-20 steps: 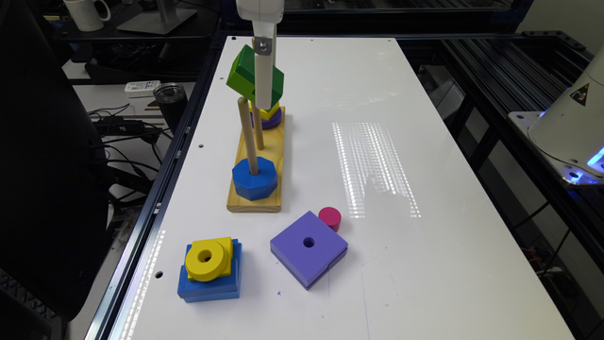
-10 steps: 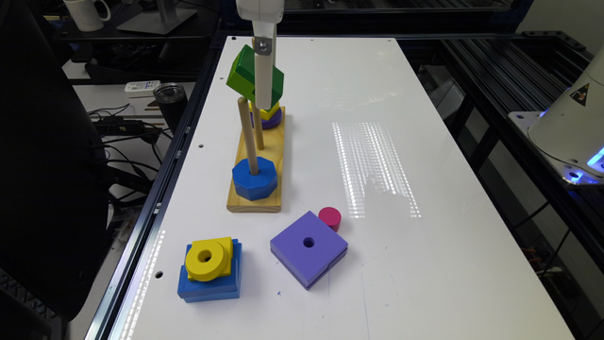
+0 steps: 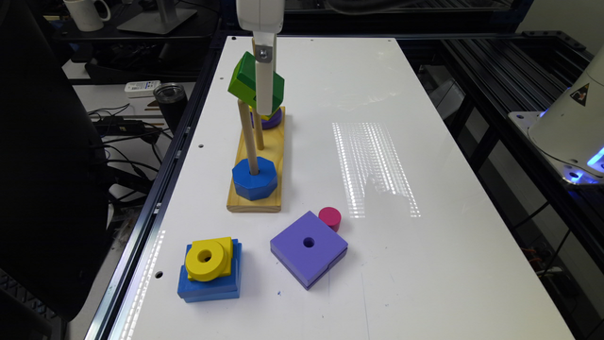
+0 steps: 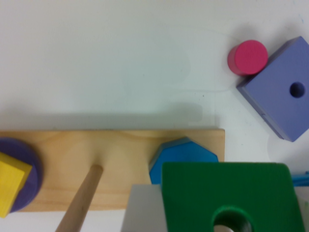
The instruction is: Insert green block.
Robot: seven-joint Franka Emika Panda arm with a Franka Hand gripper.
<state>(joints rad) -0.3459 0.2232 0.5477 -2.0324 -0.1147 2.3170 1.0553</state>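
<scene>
The green block hangs tilted above the wooden peg base, with my gripper shut on it. Its lower edge meets the top of the peg that carries the blue octagon block. In the wrist view the green block sits close to the camera over the blue octagon, a grey finger beside it. Something pale shows inside its round hole. The middle peg is bare.
A yellow block on a purple disc sits on the far peg. In front of the base lie the big purple square block, a pink cylinder, and a yellow ring on a blue block. The table edge runs along the exterior view's left.
</scene>
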